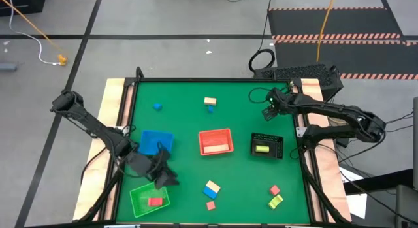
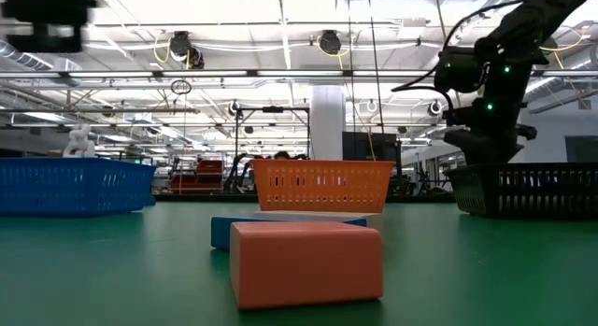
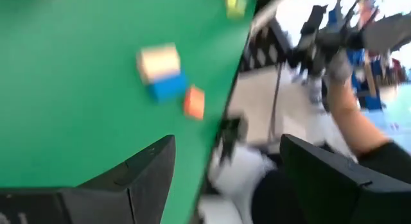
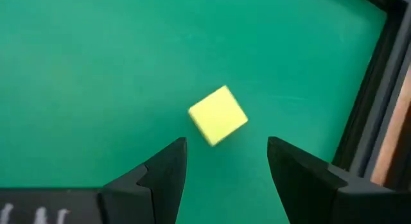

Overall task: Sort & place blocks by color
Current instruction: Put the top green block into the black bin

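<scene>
My right gripper [image 4: 226, 153] stands open over the table's far right corner [image 1: 269, 105], pointing down. A yellow cube [image 4: 218, 115] lies flat on the green mat just ahead of its fingertips, untouched. My left gripper [image 3: 225, 166] is open with nothing between its fingers, between the blue tray [image 1: 157, 140] and the green tray [image 1: 140, 203]. A red block [image 1: 155, 201] lies in the green tray and a yellow-green block [image 1: 262, 149] in the black tray [image 1: 277, 142]. Loose blocks lie near the front edge: a tan and blue pair [image 1: 211, 189], two red [image 1: 210, 205] [image 1: 274, 189] and a yellow-green one [image 1: 275, 201].
The red tray [image 1: 215, 132] stands mid-table. A blue cube [image 1: 157, 106] and a tan block on a blue one [image 1: 209, 102] lie at the far side. The table's black frame [image 4: 372, 89] runs close beside the yellow cube. Open mat lies between the trays and the far blocks.
</scene>
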